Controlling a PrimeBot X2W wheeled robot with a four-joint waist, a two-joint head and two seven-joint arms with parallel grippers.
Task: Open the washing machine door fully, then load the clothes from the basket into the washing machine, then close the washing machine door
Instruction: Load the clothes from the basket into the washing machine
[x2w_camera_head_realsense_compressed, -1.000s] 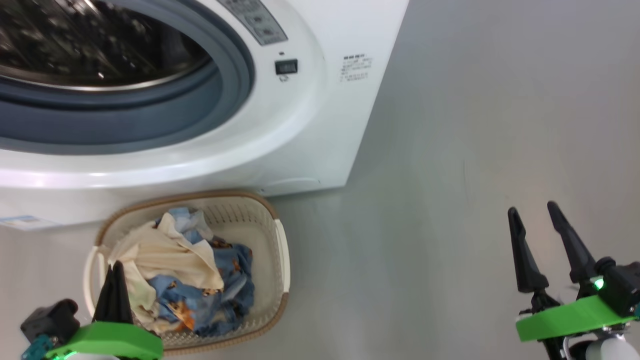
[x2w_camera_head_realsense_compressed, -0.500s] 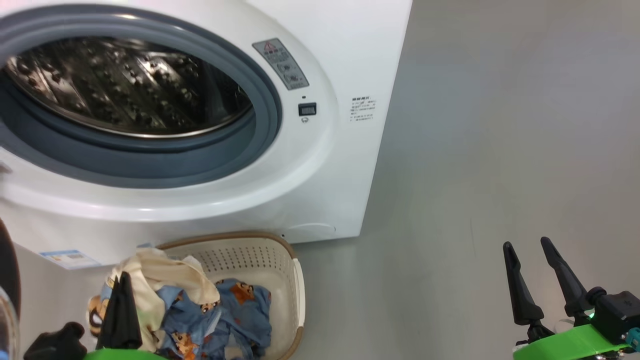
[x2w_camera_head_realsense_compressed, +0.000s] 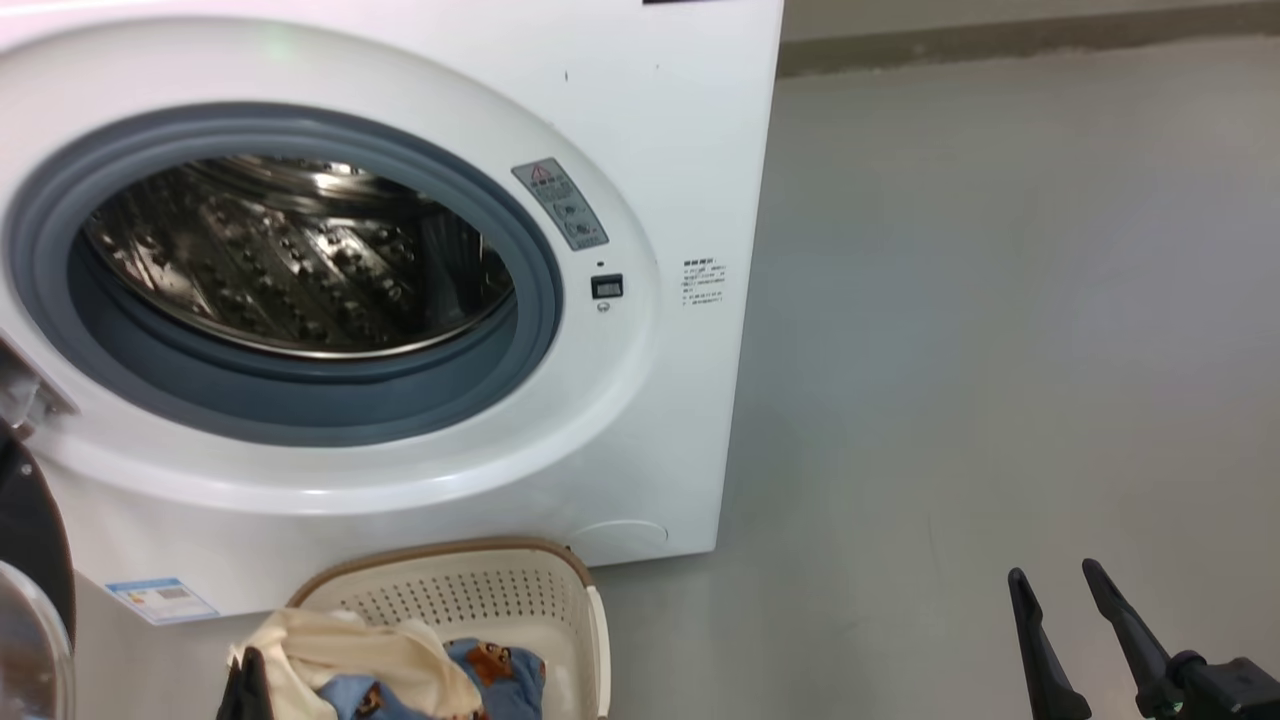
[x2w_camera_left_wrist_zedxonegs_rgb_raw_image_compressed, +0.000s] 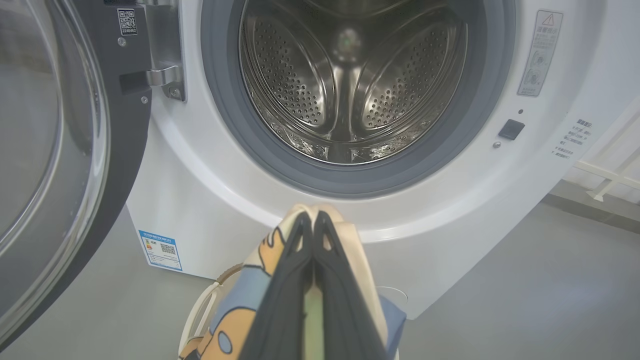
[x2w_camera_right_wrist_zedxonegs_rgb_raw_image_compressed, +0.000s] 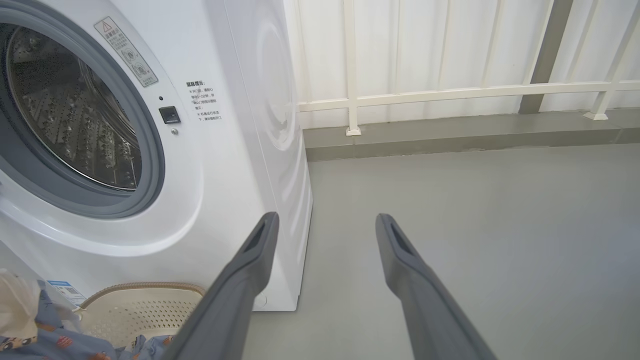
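The left tool (x2w_camera_left_wrist_zedxonegs_rgb_raw_image_compressed: 312, 217), pinched shut on a bunch of clothes (x2w_camera_left_wrist_zedxonegs_rgb_raw_image_compressed: 240, 305) held above the basket (x2w_camera_head_realsense_compressed: 470, 590), points at the open drum (x2w_camera_left_wrist_zedxonegs_rgb_raw_image_compressed: 350, 80) just ahead and higher, the door (x2w_camera_left_wrist_zedxonegs_rgb_raw_image_compressed: 125, 150) standing wide at left, while the right tool (x2w_camera_right_wrist_zedxonegs_rgb_raw_image_compressed: 326, 216) gapes empty farther right.

Long, tapered dark-grey jaws with slotted tips.

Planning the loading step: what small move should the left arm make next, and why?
Probably lift the cream-yellow cartoon-print cloth forward into the perforated steel drum: the left gripper's fingers are shut on it below the drum's grey gasket.
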